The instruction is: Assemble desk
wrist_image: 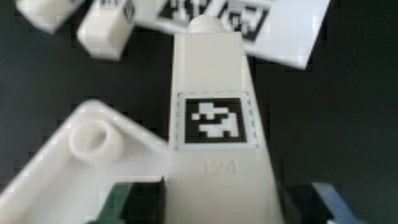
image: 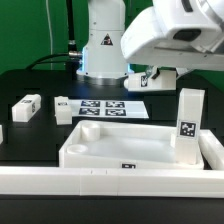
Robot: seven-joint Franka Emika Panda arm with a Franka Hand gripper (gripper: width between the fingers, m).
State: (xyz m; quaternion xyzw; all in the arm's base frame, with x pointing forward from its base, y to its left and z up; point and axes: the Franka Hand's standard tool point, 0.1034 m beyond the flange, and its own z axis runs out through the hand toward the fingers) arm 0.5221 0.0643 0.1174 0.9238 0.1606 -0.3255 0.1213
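In the wrist view a white square-section leg [wrist_image: 217,110] with a black-and-white tag runs away from my gripper [wrist_image: 228,205]. Its near end sits between the two fingers, which are shut on it. Beside the leg lies a corner of the desk top [wrist_image: 86,150] with a round socket. In the exterior view the desk top [image: 80,150] is a white rimmed tray in the middle of the table. A tagged leg [image: 187,125] stands upright at its right end, under the arm's white hand [image: 172,38]. The fingertips are hidden there.
Two loose legs [image: 27,106] [image: 62,108] lie at the exterior view's left. The marker board [image: 110,106] lies behind the tray, in front of the robot base [image: 103,50]. A long low white rail [image: 110,182] runs along the front, with a raised piece [image: 213,150] at the right.
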